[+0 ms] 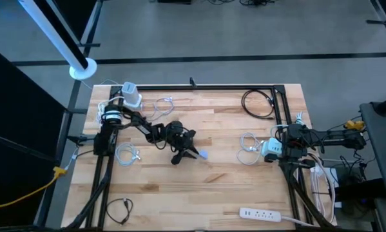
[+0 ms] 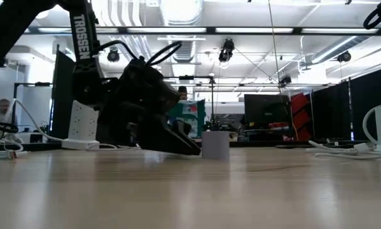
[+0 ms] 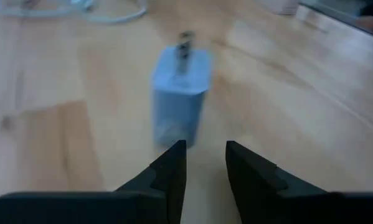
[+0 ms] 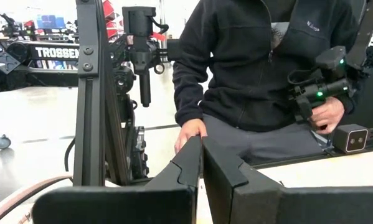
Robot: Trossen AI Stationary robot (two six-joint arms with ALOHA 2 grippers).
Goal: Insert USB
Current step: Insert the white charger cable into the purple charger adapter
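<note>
One charger block sits mid-table, and it's basically the whole story right now. It's a small pale-blue cube standing on the wood with its prongs pointing up, visible at the top of it in the left wrist view. The left gripper is right beside it, low over the table, and the block lies straight ahead of the fingers, just past the tips. Fingers are partly open with a narrow gap, nothing between them, so no grip yet. From the low view the gripper comes in tilted down and looks like it's about touching the block's side, though I can't say for sure there's contact.

Left arm is clearly the nearer one. The right gripper is parked way off at the right edge of the table, closed and empty, pointing out at a seated person beyond the table.

My guess is the gap looks a bit tight for the block's width, so it may need to open or line up before closing.

Other stuff around: white cables near the left arm's base, another white charger with cable on the right, a black cable at the far side, and a power strip at the near edge. Nothing sits between gripper and block.
</note>
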